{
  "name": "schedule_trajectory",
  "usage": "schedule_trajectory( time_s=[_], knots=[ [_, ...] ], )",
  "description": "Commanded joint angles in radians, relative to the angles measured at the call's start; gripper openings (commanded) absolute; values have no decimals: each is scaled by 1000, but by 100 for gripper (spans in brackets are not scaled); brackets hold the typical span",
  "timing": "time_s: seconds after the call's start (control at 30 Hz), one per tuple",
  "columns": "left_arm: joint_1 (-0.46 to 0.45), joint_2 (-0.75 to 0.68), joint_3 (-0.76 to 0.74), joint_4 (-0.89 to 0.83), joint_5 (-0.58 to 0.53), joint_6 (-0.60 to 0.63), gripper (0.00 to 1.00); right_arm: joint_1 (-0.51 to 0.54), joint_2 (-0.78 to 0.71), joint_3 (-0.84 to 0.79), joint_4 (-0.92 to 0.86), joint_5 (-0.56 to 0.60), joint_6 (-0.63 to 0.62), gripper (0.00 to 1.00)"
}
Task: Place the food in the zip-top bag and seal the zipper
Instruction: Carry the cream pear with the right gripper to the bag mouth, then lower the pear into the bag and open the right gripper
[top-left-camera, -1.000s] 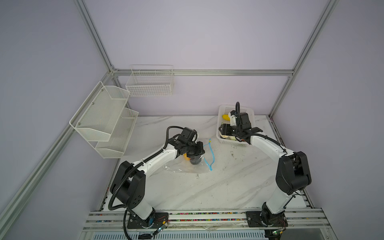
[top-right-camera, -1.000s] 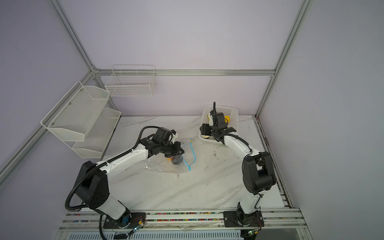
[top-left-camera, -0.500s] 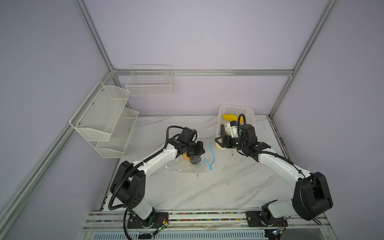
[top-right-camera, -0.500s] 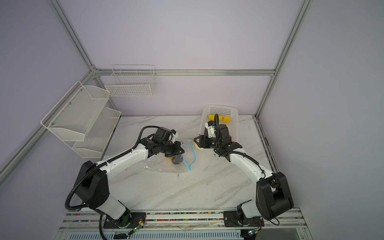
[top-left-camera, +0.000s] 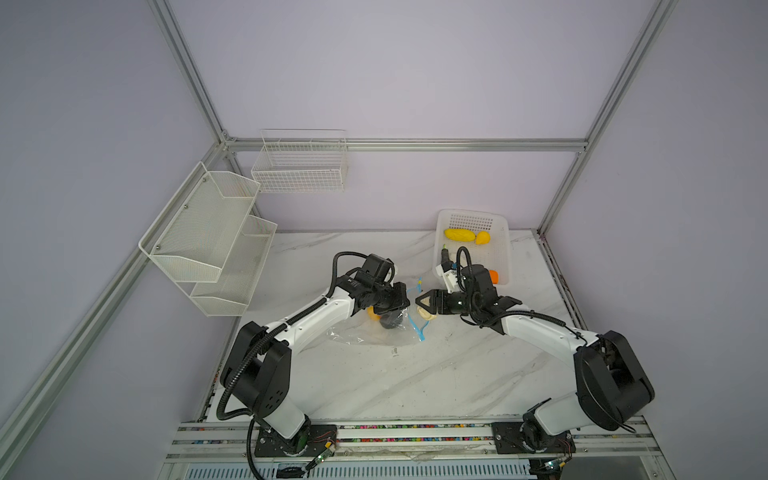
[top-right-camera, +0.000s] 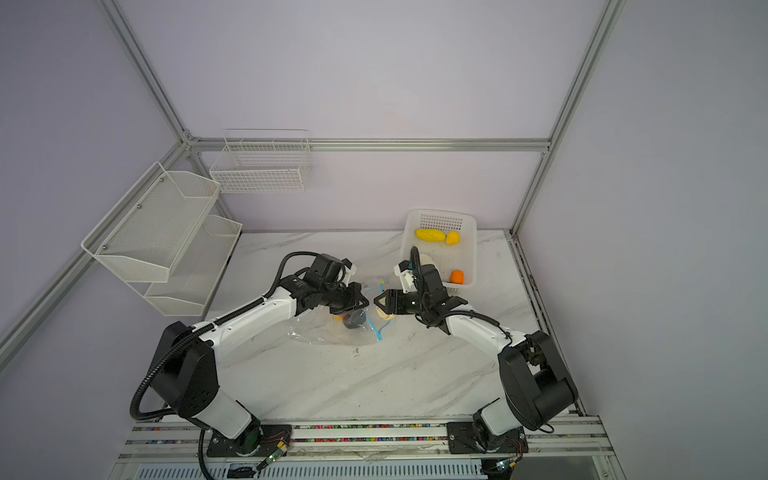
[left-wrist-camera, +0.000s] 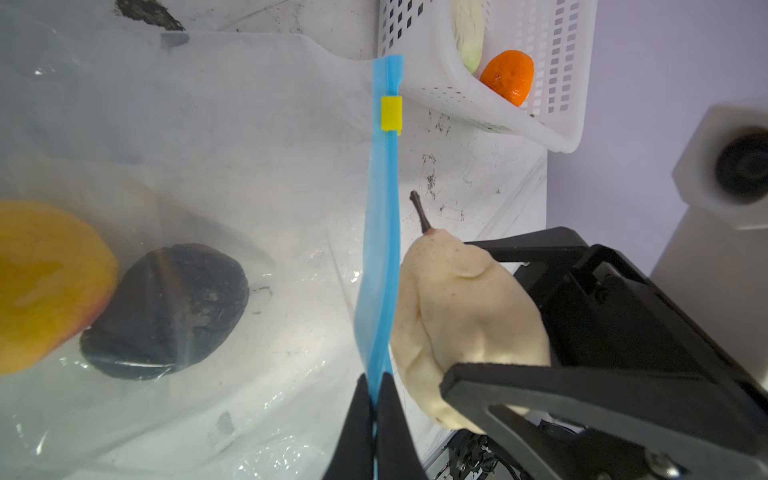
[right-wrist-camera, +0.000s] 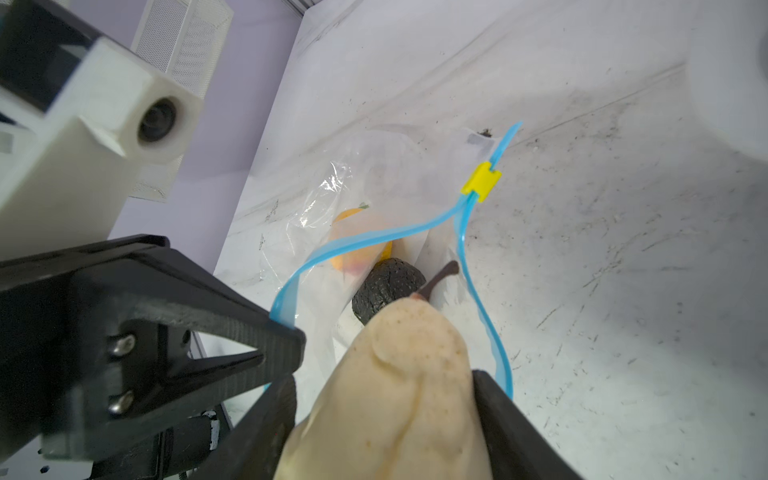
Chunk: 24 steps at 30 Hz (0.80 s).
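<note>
The transparent zip-top bag lies mid-table, its mouth facing right. My left gripper is shut on the upper lip of the blue zipper and holds the mouth apart. The yellow slider sits at the far end of the strip. Inside the bag lie a dark piece and a yellow-orange piece. My right gripper is shut on a cream pear, stem towards the mouth, just outside it. In both top views the two grippers nearly meet.
The white perforated basket stands at the back right, holding two yellow pieces, an orange one and a white one. White wire racks hang on the left wall and a wire basket on the back wall.
My right arm has swung from the basket leftward to the bag's mouth, carrying the pear. The left gripper has kept its hold on the zipper lip.
</note>
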Motion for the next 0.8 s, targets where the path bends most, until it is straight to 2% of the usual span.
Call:
schedule_trajectory(
  time_s=[0.0, 0.77],
  knots=[
    [0, -36, 100, 29, 5, -9, 0, 14, 20, -2, 52, 1, 5, 65],
    [-2, -64, 87, 30, 8, -10, 0, 69, 160, 43, 65, 20, -7, 66]
  ],
)
